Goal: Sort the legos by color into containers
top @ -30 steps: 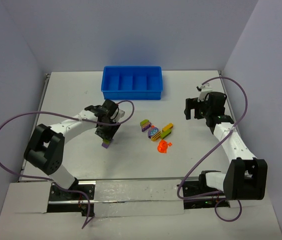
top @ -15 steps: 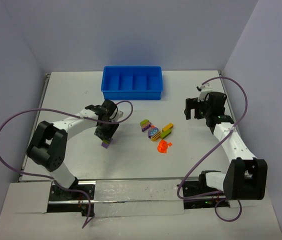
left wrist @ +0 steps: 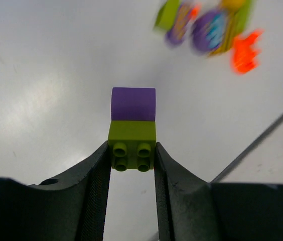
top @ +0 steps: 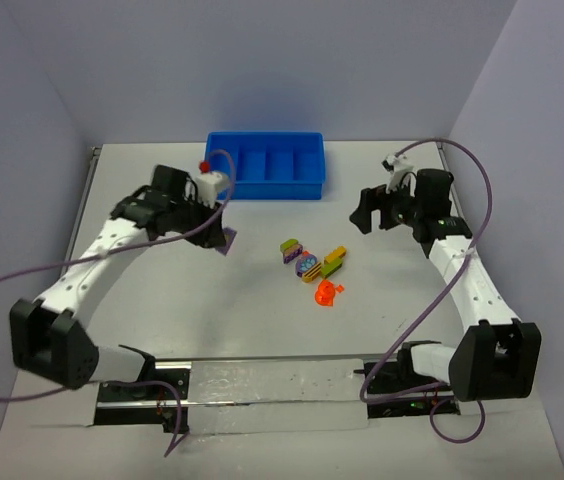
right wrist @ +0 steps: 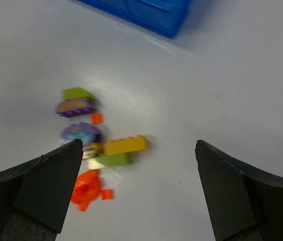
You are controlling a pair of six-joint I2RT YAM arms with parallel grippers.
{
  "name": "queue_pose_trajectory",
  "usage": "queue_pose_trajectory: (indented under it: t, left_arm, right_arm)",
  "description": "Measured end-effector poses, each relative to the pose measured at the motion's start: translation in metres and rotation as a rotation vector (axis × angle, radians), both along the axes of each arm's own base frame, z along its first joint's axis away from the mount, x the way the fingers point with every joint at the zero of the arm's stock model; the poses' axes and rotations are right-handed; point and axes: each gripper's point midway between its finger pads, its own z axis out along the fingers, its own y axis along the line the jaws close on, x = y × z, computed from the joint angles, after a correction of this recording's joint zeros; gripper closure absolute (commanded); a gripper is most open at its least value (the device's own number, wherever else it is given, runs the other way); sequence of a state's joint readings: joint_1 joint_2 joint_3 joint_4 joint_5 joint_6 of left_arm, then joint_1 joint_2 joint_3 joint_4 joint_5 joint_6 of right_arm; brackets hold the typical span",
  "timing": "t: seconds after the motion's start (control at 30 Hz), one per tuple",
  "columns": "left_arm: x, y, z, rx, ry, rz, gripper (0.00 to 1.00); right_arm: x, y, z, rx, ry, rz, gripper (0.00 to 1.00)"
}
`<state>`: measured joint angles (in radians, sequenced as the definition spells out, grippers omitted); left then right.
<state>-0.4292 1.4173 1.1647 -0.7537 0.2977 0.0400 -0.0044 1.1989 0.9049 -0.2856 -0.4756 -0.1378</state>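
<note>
The left wrist view shows the left fingers (left wrist: 97,186) pinching an olive-green brick (left wrist: 132,145) stacked on a purple brick (left wrist: 133,104), the stack's long axis toward 12 o'clock. The right fingers (right wrist: 46,181) stand spread.

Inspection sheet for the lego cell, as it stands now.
Surface: white tabletop, no spills seen.
Job's things: blue bin at far edge, no bricks visible inside; loose pile of mixed bricks mid-table; green-and-purple stack in the left gripper.
Clutter: nothing seen.
Grippers: left gripper shut on the green-and-purple stack; right gripper open, holding nothing.
Cables: left cable and right cable, both purple, loop off the arms, away from the bricks.
Surroundings: lavender walls on three sides; metal rail at near edge.
</note>
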Motion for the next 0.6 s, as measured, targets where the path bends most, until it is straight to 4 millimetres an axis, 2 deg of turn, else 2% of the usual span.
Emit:
queue_pose_trajectory:
  t: [0.07, 0.13, 0.2, 0.23, 0.3, 0.4, 0.5, 0.6]
  left_arm:
    - [0.008, -0.007, 0.056, -0.167, -0.131, -0.038, 1.0]
    - [0.003, -0.017, 0.107, -0.308, -0.252, -0.116, 1.0]
    - [-0.013, -0.034, 0.141, -0.446, -0.314, -0.225, 1.0]
    - [-0.021, -0.042, 0.15, -0.501, -0.32, -0.273, 1.0]
    - [-0.037, -0.055, 0.159, -0.602, -0.301, -0.353, 1.0]
    - [-0.047, -0.064, 0.153, -0.693, -0.221, -0.396, 1.0]
    - [-0.052, -0.069, 0.15, -0.734, -0.164, -0.412, 1.0]
    - [-0.057, -0.073, 0.155, -0.761, -0.163, -0.45, 1.0]
  right_arm:
    - [-0.005, 0.031, 0.029, 0.067, -0.023, 0.123, 0.0]
    - [-0.014, 0.066, 0.064, 0.136, -0.073, 0.268, 0.0]
    - [-0.029, 0.099, 0.095, 0.207, -0.108, 0.404, 0.0]
    - [-0.038, 0.113, 0.105, 0.237, -0.119, 0.463, 0.0]
    - [-0.057, 0.137, 0.121, 0.296, -0.119, 0.564, 0.0]
    - [-0.08, 0.162, 0.136, 0.363, -0.087, 0.671, 0.0]
    - [-0.093, 0.177, 0.147, 0.39, -0.077, 0.737, 0.0]
    - [-0.102, 0.19, 0.149, 0.399, -0.063, 0.785, 0.0]
